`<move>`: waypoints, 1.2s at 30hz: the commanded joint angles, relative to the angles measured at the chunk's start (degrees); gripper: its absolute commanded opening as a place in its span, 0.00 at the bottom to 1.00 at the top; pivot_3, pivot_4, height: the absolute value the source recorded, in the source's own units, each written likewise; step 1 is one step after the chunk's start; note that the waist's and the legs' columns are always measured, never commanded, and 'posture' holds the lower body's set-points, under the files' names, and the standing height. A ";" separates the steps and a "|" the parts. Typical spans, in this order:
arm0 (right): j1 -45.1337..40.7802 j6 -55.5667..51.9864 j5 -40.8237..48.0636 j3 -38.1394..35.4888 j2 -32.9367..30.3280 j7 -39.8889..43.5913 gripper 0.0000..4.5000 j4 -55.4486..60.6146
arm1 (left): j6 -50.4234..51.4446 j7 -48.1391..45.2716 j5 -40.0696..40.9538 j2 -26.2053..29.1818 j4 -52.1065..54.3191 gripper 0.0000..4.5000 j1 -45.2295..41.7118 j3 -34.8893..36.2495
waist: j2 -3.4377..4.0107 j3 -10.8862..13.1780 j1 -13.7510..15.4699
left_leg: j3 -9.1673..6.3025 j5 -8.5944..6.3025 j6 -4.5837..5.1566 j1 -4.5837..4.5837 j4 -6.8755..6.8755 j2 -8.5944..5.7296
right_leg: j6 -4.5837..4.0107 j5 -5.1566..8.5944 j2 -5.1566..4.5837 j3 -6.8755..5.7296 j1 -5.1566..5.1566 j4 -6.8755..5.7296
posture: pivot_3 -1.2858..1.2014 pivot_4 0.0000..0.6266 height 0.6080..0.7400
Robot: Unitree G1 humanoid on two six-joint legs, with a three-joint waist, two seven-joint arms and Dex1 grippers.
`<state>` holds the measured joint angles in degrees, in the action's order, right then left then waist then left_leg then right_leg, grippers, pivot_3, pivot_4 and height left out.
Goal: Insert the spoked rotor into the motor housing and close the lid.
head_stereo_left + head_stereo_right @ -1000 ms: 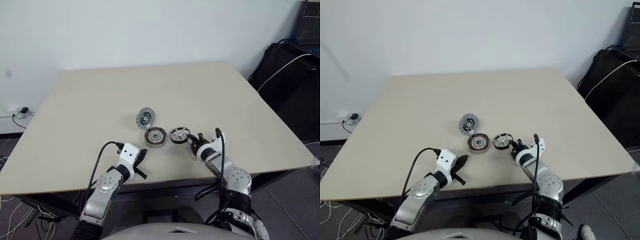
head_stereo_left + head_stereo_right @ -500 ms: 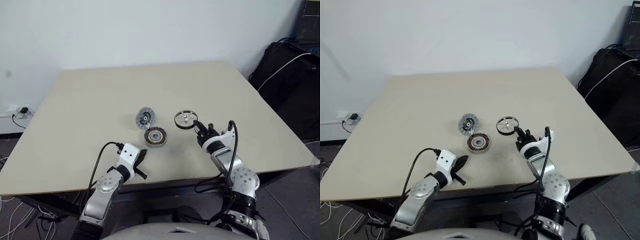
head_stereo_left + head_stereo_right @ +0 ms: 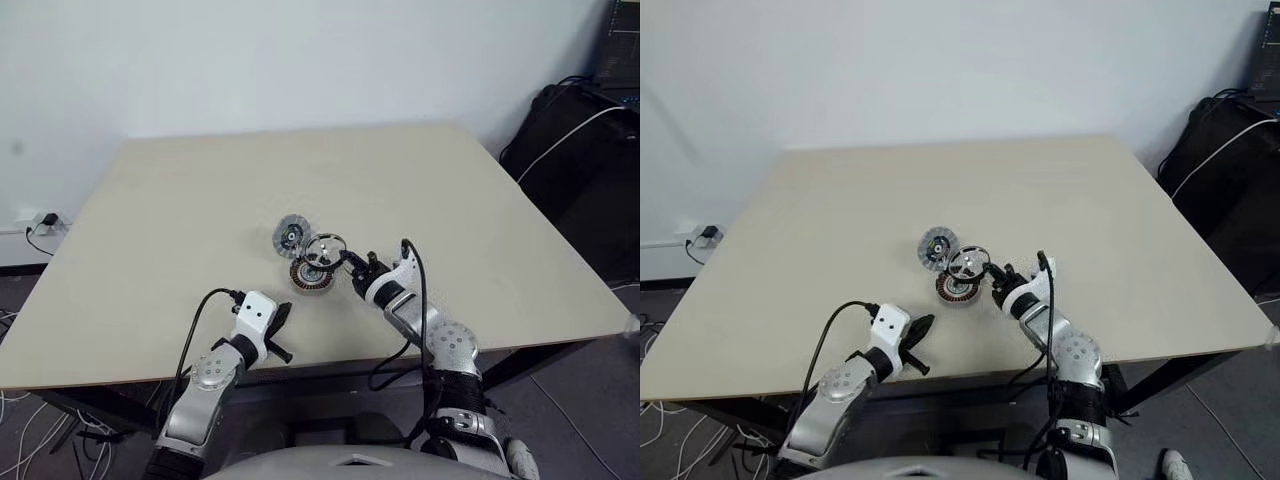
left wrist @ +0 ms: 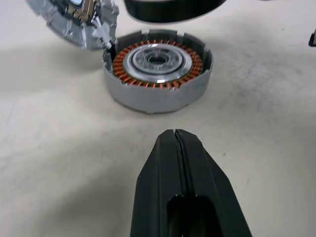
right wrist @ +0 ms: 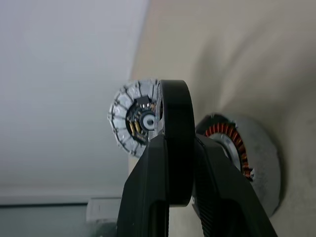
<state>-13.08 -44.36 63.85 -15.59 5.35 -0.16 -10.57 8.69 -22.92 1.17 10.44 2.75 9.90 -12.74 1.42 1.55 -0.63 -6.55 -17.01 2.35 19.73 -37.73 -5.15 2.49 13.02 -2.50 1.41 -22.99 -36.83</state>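
Three round parts are counted on the table (image 3: pixel 480 190) — one spoked rotor (image 3: pixel 325 249), pinched by its rim in the right gripper (image 3: pixel 350 264) just above one motor housing (image 3: pixel 309 276); one lid (image 3: pixel 291 235) leans beside it. Left gripper (image 3: pixel 283 322) is seen fully closed — empty, near the housing.

From the left wrist, the lid (image 4: pixel 74 19) and the spoked rotor (image 4: pixel 173 10) are cut off at the frame edge. From the right wrist, the rotor covers part of the motor housing (image 5: pixel 247 158).
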 commanded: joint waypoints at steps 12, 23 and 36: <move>-1.13 0.25 -2.98 3.85 6.82 3.26 0.08 -4.69 | 0.53 0.17 0.56 0.40 4.30 0.01 0.36 0.78 | 0.00 0.00 -0.03 | 0.01 0.00 0.00 0.03 0.02 0.00 | -0.04 -0.02 0.00 0.00 -0.29 0.00 | 0.52 0.00 1.00; -2.60 0.84 -4.89 3.81 6.79 4.94 0.08 -7.69 | 0.46 0.04 0.53 0.32 3.83 0.01 -0.31 0.73 | 0.00 0.00 -0.16 | 0.03 0.00 -0.01 0.03 0.02 0.01 | -0.14 -0.08 0.01 0.01 -0.34 -0.02 | 0.52 0.00 1.00; 0.46 2.23 -5.51 0.63 4.96 2.00 0.51 0.40 | 0.13 -0.17 0.52 -0.33 2.78 0.01 -1.03 0.17 | -0.01 -0.02 -0.01 | 0.05 0.01 -0.01 0.05 0.01 -0.01 | -0.16 -0.10 -0.01 0.01 -0.34 -0.03 | 0.52 0.00 1.00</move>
<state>-14.71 -42.73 57.64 -15.85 5.97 2.23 -14.14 9.57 -22.94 1.18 10.29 4.53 9.88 -12.36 1.41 1.53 -0.64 -6.49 -17.00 2.34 19.79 -37.71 -5.16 2.32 12.91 -2.51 1.43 -23.35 -36.86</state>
